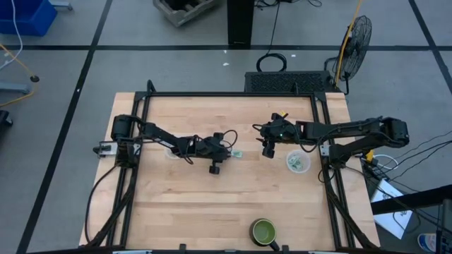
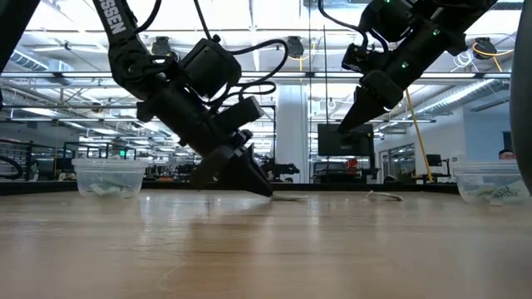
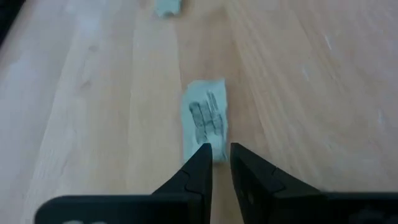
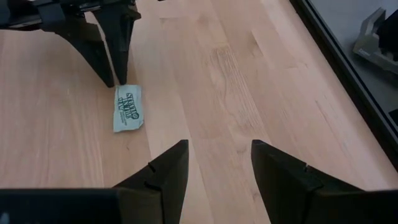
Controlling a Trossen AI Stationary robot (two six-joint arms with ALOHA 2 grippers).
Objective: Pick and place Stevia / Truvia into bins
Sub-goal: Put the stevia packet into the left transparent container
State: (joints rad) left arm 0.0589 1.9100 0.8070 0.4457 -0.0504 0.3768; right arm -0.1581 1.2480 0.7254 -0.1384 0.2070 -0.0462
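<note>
A Stevia sachet [image 3: 206, 123] was laid flat mid-table, probably feather-light, floppy paper best nipped by its near edge. The left gripper [image 3: 221, 157] was parked there, slightly parted, nothing pinched. The right gripper [image 4: 214, 163] was held partly open nearby.

Surface [image 1: 212, 204]: pale wood grain. Sachet [image 4: 127, 108]: pale green with dark green print. Cups [image 1: 297, 161]: translucent white. Mug [image 1: 264, 231] at 6 o'clock: green, dark-rimmed. Grippers: black.
</note>
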